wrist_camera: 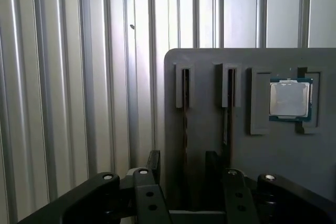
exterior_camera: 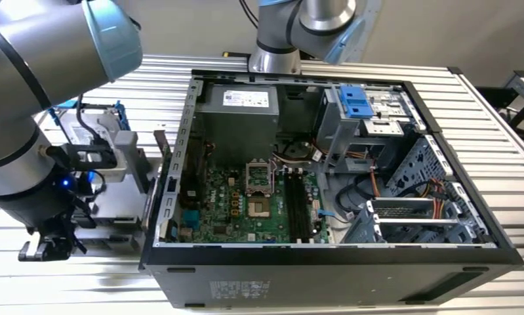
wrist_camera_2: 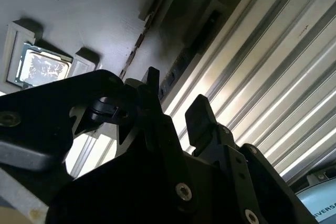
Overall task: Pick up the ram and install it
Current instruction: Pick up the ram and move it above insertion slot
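In both wrist views a grey holder block (wrist_camera: pixel 210 135) lies on the slatted table, with two narrow slots. The ram (wrist_camera: pixel 185 124) stands edge-on in one slot, seen as a thin dark strip (wrist_camera_2: pixel 137 45). A second thin strip (wrist_camera: pixel 229 114) fills the neighbouring slot. My gripper (wrist_camera: pixel 182 163) is open just short of the block, its two black fingertips level with the first slot and one to each side of its line. Nothing sits between the fingers (wrist_camera_2: pixel 197 111). In the exterior view my arm (exterior_camera: pixel 25 190) reaches down to the left of the open computer case (exterior_camera: pixel 332 262).
A processor chip (wrist_camera: pixel 290 99) rests in a recess of the same block, beside the slots. Inside the case are the motherboard's long black memory slots (exterior_camera: pixel 298 203), the processor socket (exterior_camera: pixel 260 190), a power supply (exterior_camera: pixel 237 115) and drive cages. A second arm's base (exterior_camera: pixel 275 59) stands behind the case.
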You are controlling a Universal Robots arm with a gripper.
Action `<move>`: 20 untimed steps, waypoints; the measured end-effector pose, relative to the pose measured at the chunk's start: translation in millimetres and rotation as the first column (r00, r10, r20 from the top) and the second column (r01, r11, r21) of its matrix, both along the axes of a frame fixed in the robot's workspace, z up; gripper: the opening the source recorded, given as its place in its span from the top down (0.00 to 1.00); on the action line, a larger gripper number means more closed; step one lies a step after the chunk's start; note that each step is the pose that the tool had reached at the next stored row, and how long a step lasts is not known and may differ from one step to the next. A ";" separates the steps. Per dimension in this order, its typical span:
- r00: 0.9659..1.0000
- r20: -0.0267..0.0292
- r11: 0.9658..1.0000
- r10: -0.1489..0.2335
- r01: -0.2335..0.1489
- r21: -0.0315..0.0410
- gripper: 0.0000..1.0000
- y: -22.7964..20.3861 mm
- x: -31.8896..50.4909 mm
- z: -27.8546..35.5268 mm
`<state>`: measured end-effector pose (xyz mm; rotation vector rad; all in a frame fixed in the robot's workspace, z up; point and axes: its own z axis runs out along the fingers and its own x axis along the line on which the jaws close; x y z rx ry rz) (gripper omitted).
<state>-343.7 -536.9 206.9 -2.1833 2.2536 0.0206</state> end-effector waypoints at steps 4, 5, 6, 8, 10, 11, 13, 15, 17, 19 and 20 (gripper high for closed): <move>1.000 0.000 1.000 -0.010 0.010 0.000 0.00 -0.1 0.1 -7.2; 1.000 0.000 1.000 -0.014 0.014 0.000 0.00 -0.1 0.1 -8.7; 1.000 0.000 1.000 -0.020 0.020 0.000 0.00 -0.1 0.1 -10.0; 1.000 -0.001 1.000 -0.029 0.029 0.000 0.00 -0.1 0.0 -11.6; 1.000 -0.001 1.000 -0.029 0.029 0.000 0.00 -0.1 0.1 -11.7; 1.000 -0.001 1.000 -0.029 0.029 0.000 0.00 0.0 0.1 -11.8; 1.000 -0.001 1.000 -0.029 0.029 0.000 0.00 0.0 0.1 -11.9; 1.000 -0.001 1.000 -0.029 0.029 0.000 0.00 0.0 0.2 -12.0; 1.000 -0.001 1.000 -0.029 0.029 0.000 0.00 0.1 0.1 -12.0; 1.000 -0.001 1.000 -0.029 0.029 0.000 0.00 0.2 0.1 -12.0; 1.000 -0.001 1.000 -0.029 0.029 0.000 0.00 0.2 0.1 -12.0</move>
